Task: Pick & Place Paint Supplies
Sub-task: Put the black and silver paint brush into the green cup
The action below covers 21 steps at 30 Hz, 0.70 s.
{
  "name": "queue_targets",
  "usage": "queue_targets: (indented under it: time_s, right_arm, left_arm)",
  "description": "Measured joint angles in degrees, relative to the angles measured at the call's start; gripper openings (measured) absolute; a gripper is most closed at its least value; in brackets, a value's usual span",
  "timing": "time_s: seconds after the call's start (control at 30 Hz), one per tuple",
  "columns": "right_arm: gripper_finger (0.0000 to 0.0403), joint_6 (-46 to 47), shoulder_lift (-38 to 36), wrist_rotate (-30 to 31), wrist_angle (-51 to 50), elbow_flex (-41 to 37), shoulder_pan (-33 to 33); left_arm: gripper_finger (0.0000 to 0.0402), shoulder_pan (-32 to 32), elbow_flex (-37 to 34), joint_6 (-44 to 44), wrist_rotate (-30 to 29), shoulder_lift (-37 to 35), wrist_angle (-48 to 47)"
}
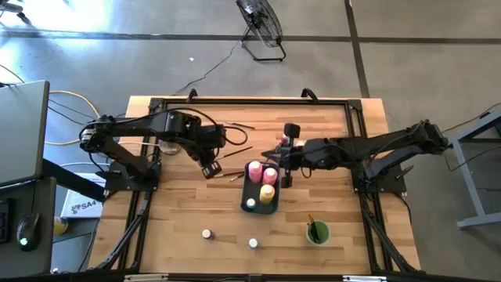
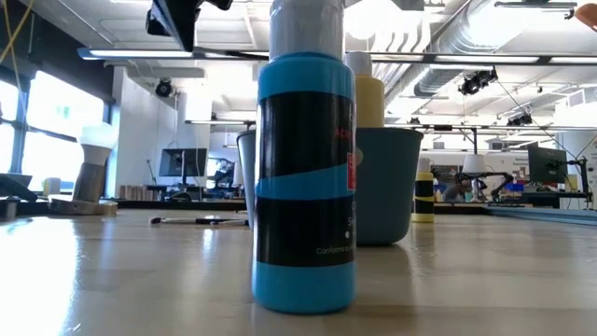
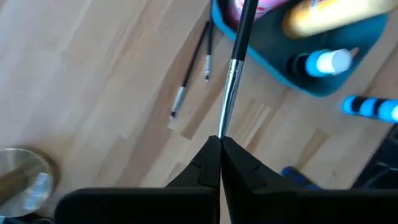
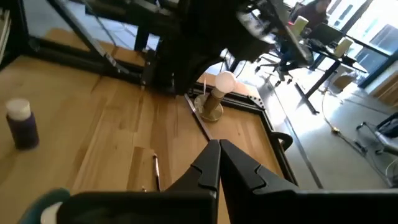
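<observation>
Left gripper (image 3: 219, 144) fingers pinching paintbrush (image 3: 235, 68) at tips, brush jutting forward; right gripper (image 4: 219, 149) fingers pressed together, empty

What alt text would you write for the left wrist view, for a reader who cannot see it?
The left end effector is shut on a paintbrush that points toward the blue-grey tray. The tray holds a yellow bottle and a pale-capped jar. Two more paintbrushes lie on the wooden table beside it.

Overhead, table-level, two wrist cameras
</observation>
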Motion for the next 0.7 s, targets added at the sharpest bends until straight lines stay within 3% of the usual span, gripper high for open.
queue_targets:
  time_s: [0.27, 0.47, 0.7]
  right_arm:
    - [0.0002, -3.7, -0.1, 2.4, -0.8, 0.0, 0.3]
    - [0.0002, -7.0, -0.1, 6.9, -1.2, 0.0, 0.3]
    - [0.0002, -10.0, -0.1, 8.9, -5.6, 0.0, 0.7]
  left_arm:
    - [0.0000, 0.0, 14.5, 1.7, -1.4, 8.6, -2.2]
    - [0.0000, 0.5, 28.1, 5.7, -1.5, 18.5, -11.8]
    - [0.0000, 0.7, 39.2, 9.1, -1.4, 25.7, -13.3]
